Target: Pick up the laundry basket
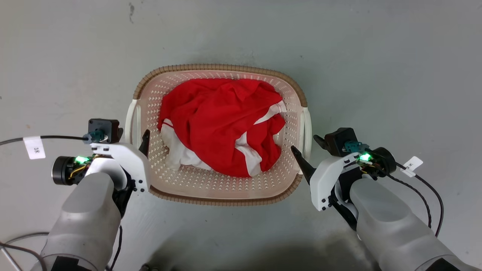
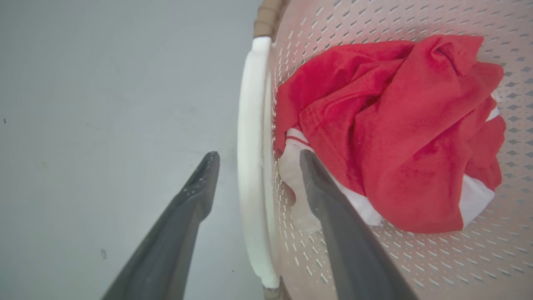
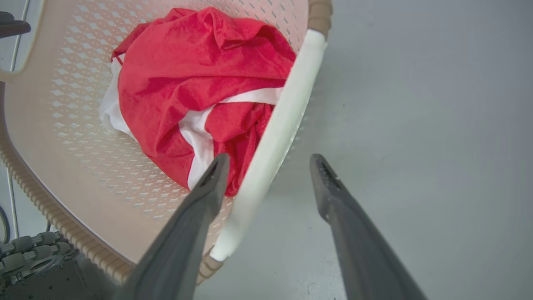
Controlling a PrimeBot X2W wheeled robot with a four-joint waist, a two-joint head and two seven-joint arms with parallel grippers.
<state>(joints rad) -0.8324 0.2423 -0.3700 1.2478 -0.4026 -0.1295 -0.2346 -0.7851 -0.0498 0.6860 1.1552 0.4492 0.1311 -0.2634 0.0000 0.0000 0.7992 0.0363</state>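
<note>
my left gripper (image 2: 257,159) and right gripper (image 3: 270,160) gaped astride the laundry basket (image 1: 222,201) handles (image 2: 250,125) (unclamped); uneven closing risked tipping it.

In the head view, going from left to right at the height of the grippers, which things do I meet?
white cable tag → left gripper → red and white garment, inside the laundry basket → right gripper → second white cable tag

Head camera: high above the laundry basket (image 1: 222,68), looking straight down.
Left wrist camera: close over its left handle (image 2: 250,166).
Right wrist camera: close over its right handle (image 3: 278,127).
Shared: the red cloth (image 1: 222,120) inside the basket.
</note>
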